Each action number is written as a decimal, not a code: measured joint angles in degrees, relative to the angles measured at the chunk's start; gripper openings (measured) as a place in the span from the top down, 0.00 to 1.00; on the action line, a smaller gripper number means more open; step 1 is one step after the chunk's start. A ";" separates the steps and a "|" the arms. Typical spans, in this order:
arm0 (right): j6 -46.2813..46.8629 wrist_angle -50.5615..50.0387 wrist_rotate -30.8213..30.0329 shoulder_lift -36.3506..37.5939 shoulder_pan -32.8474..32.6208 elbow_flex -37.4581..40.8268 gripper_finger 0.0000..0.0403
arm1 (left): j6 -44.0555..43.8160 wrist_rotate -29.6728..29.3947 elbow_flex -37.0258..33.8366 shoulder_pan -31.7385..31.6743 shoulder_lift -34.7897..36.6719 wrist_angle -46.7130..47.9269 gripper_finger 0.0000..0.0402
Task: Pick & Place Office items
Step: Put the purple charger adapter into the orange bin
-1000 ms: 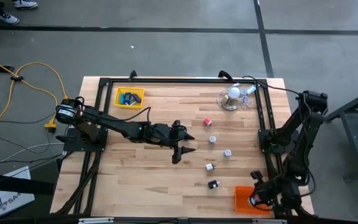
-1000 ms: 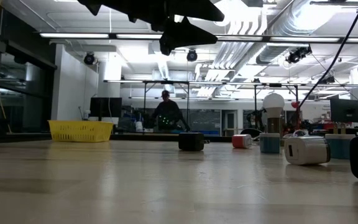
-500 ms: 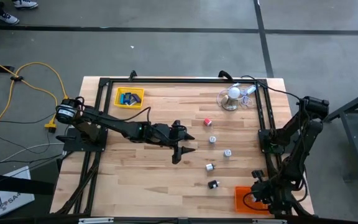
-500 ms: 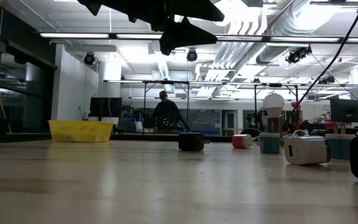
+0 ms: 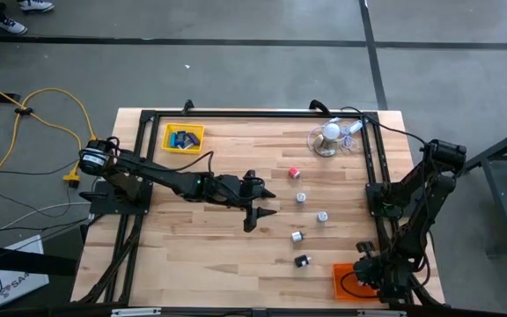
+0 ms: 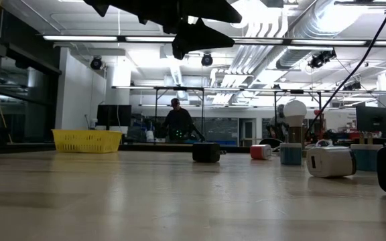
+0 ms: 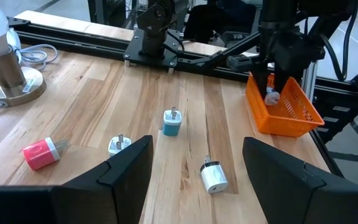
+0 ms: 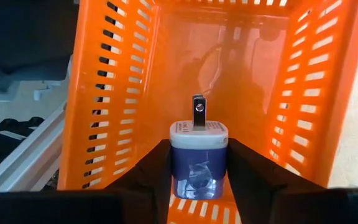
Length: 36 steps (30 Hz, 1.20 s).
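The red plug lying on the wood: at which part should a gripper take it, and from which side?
Probably from straight above, with the fingers across the short red body of the red plug. It lies on its side, its silver prong end pointing along the table, so the body's two long flanks are free. Avoid the thin prongs; they would likely slip. The open left gripper hovers nearest.
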<state>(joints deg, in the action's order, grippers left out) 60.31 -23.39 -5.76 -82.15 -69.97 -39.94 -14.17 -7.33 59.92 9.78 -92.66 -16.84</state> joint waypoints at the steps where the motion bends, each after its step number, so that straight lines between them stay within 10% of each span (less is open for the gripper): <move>1: 0.00 0.17 0.00 0.00 0.00 0.00 0.69 | 0.00 0.00 0.00 0.00 0.00 0.00 0.40; 36: -0.06 3.97 -1.32 0.00 0.00 0.00 0.57 | 0.02 0.01 0.00 1.03 0.00 0.01 0.40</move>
<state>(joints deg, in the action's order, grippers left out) 60.25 -19.42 -7.08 -82.15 -69.97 -39.94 -14.15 -7.32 59.92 10.81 -92.66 -16.83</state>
